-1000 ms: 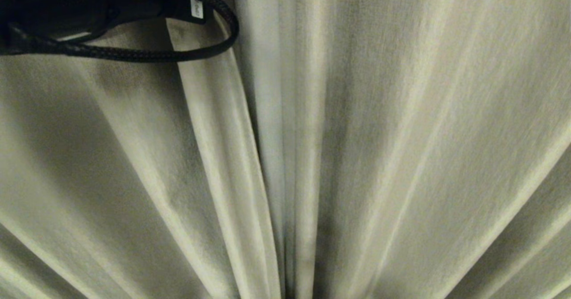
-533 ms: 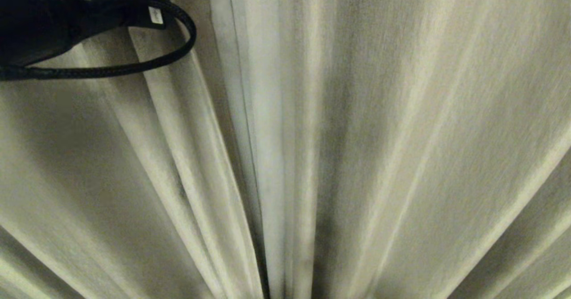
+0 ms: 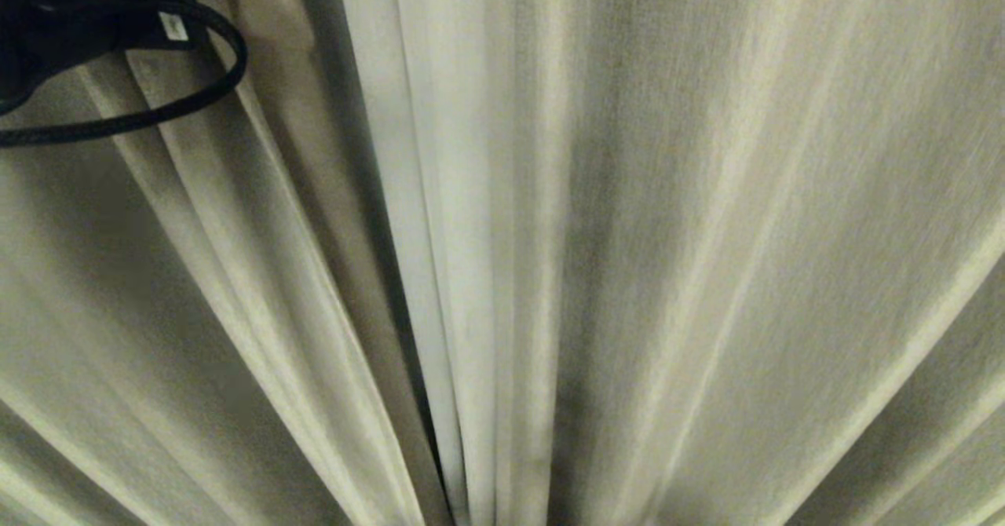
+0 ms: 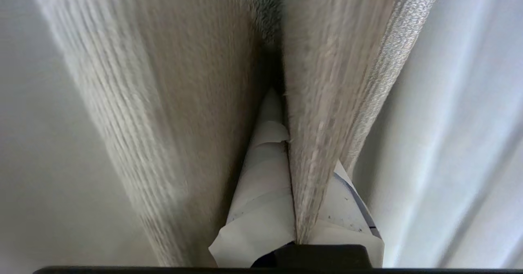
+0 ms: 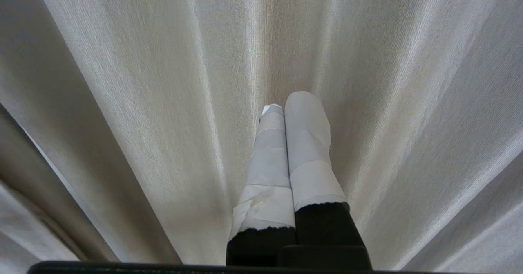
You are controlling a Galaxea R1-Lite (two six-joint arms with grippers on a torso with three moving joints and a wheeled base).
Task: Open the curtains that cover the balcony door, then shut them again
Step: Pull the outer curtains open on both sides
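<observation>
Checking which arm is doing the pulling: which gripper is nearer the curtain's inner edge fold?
Left. The left gripper is shut on the curtain edge fold, fabric pinched between its jaws. The right gripper is shut on nothing, pointing at a flat stretch of curtain away from that edge.

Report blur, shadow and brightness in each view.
Head view: the curtains look soft, with dark shadow in the folds and the left arm a black shape. Left wrist view: the pinched fold is streaked with blur, bright fabric beside it. Right wrist view: evenly lit, weave sharp around the right gripper.
</observation>
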